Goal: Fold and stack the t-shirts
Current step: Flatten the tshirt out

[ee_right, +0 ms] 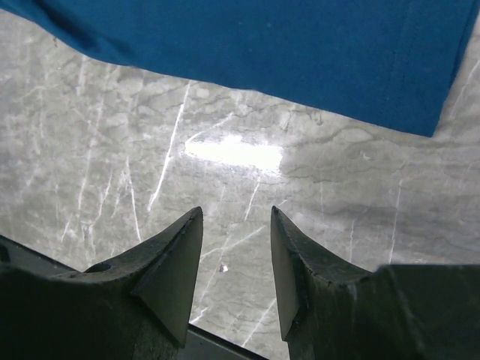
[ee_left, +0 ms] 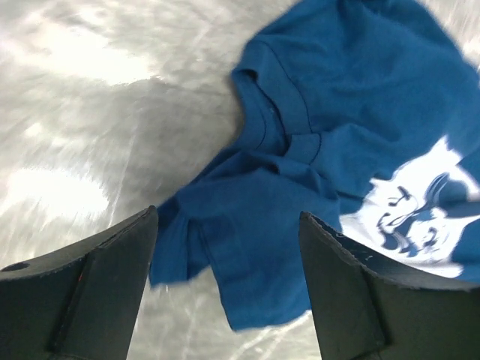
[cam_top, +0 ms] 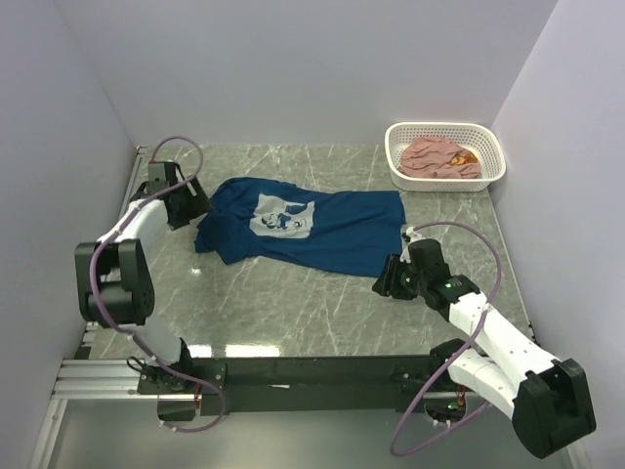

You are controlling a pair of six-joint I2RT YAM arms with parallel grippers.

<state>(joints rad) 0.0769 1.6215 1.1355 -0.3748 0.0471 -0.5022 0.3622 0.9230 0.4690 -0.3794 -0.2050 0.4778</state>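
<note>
**Navy cloth laid crosswise, one arm at each end**

Navy t-shirt (cam_top: pixel 312 230) lies spread, print up, on the bench (cam_top: pixel 293 303). It sits to the left of the white basket (cam_top: pixel 447 184) and nearer the arm bases than the basket is. Its long axis runs across the bench: the hem is the end closer to the basket, and the collar and sleeves are the end farthest from it.

The left arm (cam_top: pixel 137 234) reaches to that far end. In the left wrist view the left jaws stand wide apart and grip nothing. The collar and a rumpled sleeve of the navy t-shirt (ee_left: pixel 360 112) lie just ahead of and between them.

The right arm (cam_top: pixel 488 332) is the arm closer to the basket. The right jaws are about half open and empty over bare bench, with the hem edge and one corner of the navy t-shirt (ee_right: pixel 262 52) just ahead of them. Each arm is thus nearest its own end of the shirt. Any fold probably depends on both reaching forward onto the cloth.

The pink t-shirt (cam_top: pixel 435 156) lies bunched inside the basket, well apart from either set of jaws.

Count: two t-shirts (one navy, one pink), one basket, two arms. Neither shirt looks folded yet, and no stack has been begun.
</note>
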